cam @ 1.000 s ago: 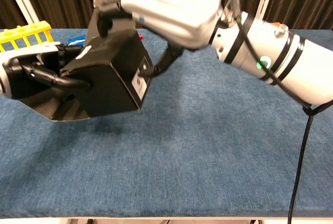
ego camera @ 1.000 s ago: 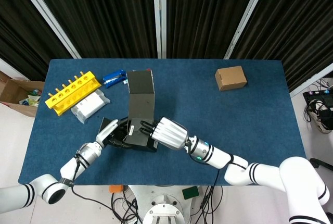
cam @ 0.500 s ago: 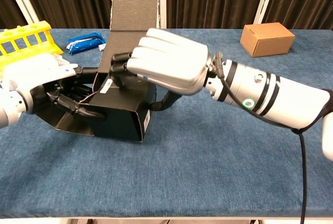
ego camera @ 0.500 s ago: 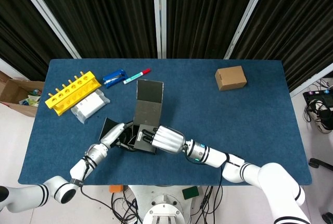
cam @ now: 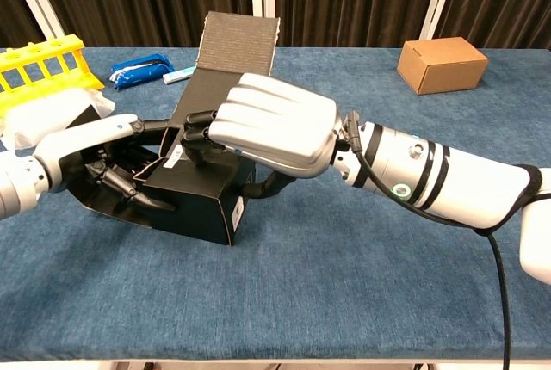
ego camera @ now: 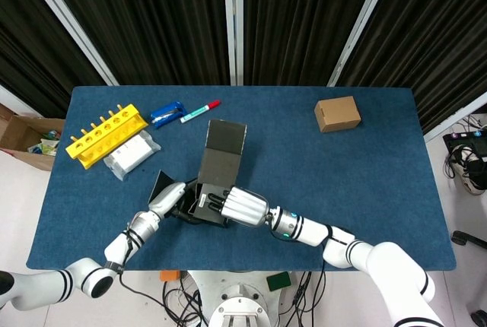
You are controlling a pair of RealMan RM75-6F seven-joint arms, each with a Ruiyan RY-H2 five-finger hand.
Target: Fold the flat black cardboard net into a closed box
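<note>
The half-folded black cardboard box (cam: 202, 202) sits low and left of centre in both views, resting on the blue cloth-covered bench (cam: 362, 292). Its long lid flap (cam: 237, 43) stands open, tilted up and away toward the black curtain (corrugated inner face visible in the chest view).

The right hand (cam: 271, 125) lies over the top of the box; its fingers (cam: 200, 120) rest on the top face and its thumb is at the right side; whether this hand is grasping the box cannot be told. The left hand (cam: 90, 142) is at the left end of the box, with its dark fingers reaching into the open side flap (cam: 95, 198) and touching the cardboard; whether it actually clamps the flap cannot be told.

In the head view the same box (ego camera: 213, 198) appears at lower centre-left, between the left hand (ego camera: 169, 199) and the right hand (ego camera: 242, 207).

Other items on the bench:
- A yellow plastic tube rack (ego camera: 105, 134), upper left.
- A white plastic-wrapped packet (ego camera: 131, 153), just beside the rack.
- A blue pouch (ego camera: 167, 113) with a red-capped marker pen (ego camera: 199, 110) to its right.
- A small closed brown cardboard carton (ego camera: 338, 113), upper right, well apart from the hands.
</note>
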